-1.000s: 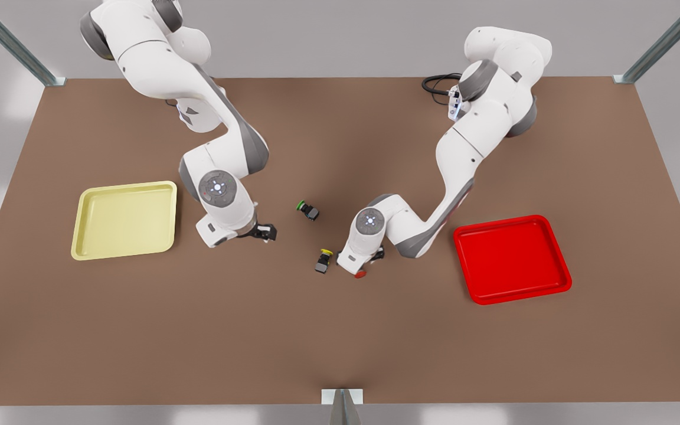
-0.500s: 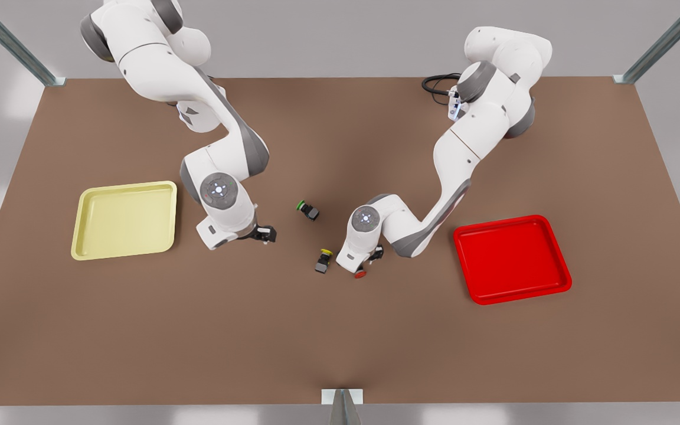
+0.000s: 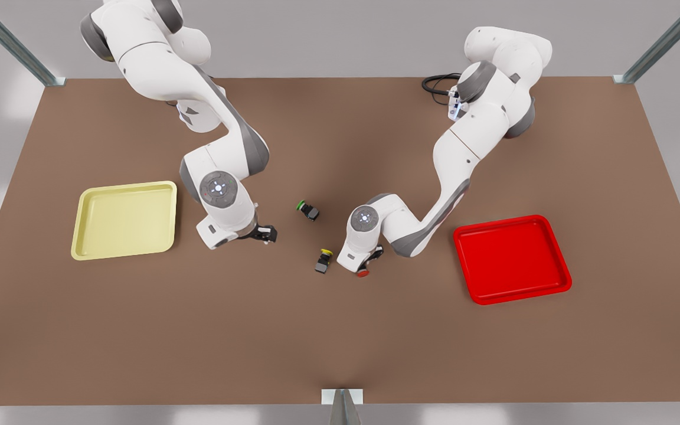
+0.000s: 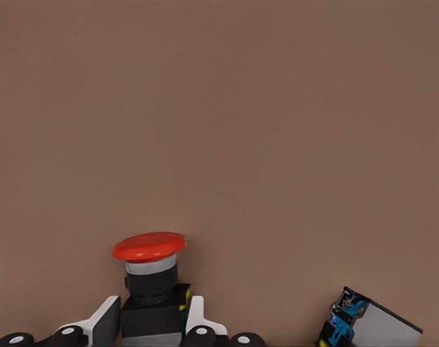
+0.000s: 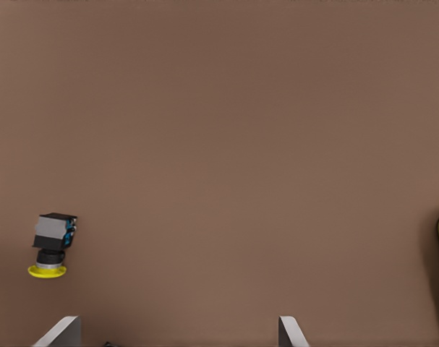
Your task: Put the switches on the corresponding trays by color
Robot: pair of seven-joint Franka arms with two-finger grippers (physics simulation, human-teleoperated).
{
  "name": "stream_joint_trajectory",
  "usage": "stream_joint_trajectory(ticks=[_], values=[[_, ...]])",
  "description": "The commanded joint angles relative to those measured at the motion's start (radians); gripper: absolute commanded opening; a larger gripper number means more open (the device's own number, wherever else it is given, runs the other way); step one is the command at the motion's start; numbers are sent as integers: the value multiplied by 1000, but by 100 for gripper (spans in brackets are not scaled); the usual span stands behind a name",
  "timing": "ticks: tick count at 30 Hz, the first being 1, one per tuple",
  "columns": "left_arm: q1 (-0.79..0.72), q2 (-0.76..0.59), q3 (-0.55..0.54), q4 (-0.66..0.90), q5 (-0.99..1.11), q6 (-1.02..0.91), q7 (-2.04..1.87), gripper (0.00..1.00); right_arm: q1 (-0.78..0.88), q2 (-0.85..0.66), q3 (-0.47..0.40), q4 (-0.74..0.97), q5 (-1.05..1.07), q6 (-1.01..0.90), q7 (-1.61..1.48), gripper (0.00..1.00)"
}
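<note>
My left gripper [image 3: 368, 264] is the one at the front view's right of centre. It is shut on the dark body of the red switch [image 4: 150, 278], whose red cap [image 3: 362, 273] sticks out beyond the fingers [image 4: 107, 319]. The yellow switch [image 3: 323, 260] lies on its side just beside it, toward the front view's left. The green switch [image 3: 308, 210] lies farther back. My right gripper [image 3: 266, 234] hovers open over bare table with nothing between its fingers, and the yellow switch [image 5: 51, 246] is off to its side. The yellow tray [image 3: 124, 219] and the red tray [image 3: 512, 260] hold nothing.
The brown table [image 3: 340, 330] has wide free room toward the front. The yellow tray sits at the front view's left and the red tray at its right. A black cable [image 3: 437, 84] coils at the back beside the left arm's base.
The left arm's wrist has shifted slightly back and toward the front view's left, and the red switch has moved a little with it. The right arm has hardly moved.
</note>
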Motion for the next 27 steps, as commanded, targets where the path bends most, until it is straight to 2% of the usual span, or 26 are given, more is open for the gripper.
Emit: stream_joint_trajectory(ticks=[1, 4, 8, 9, 11, 17, 19, 21, 23, 25, 27], values=[[0, -1, 0, 1, -5, 0, 1, 55, 0, 0, 0, 0, 0, 0, 0, 100], [0, -10, -2, -15, -8, -2, -4, 52, 2, -2, 0, 0, 2, -11, 0, 100], [0, -10, -2, -39, -8, 17, -30, 58, 0, -2, 0, 2, 2, -9, 0, 100], [0, -8, -2, -39, -8, 15, -30, 58, 0, -2, 0, 2, 2, -8, -2, 100], [0, -10, -2, -39, -8, 15, -31, 49, 0, -2, 0, 2, 5, -5, -14, 100], [0, -11, 0, -39, -6, 12, -25, 48, 0, -11, 31, 45, 5, -43, -3, 100], [6, -40, 3, -41, -8, -2, -13, 48, 2, -8, 31, 43, 5, -38, -5, 100], [26, -125, 17, -99, -43, -3, 31, 49, 5, -9, 31, 45, 6, -37, 5, 100], [31, -254, 113, -191, -223, 6, 215, 49, 8, -3, 43, 51, 9, -32, 61, 100], [74, -319, 166, -265, -235, 11, 343, 48, 74, 73, 72, 149, 6, -28, 218, 100], [81, -451, 314, -375, -436, 17, 633, 48, 114, 179, 72, 236, 2, 21, 241, 100]])
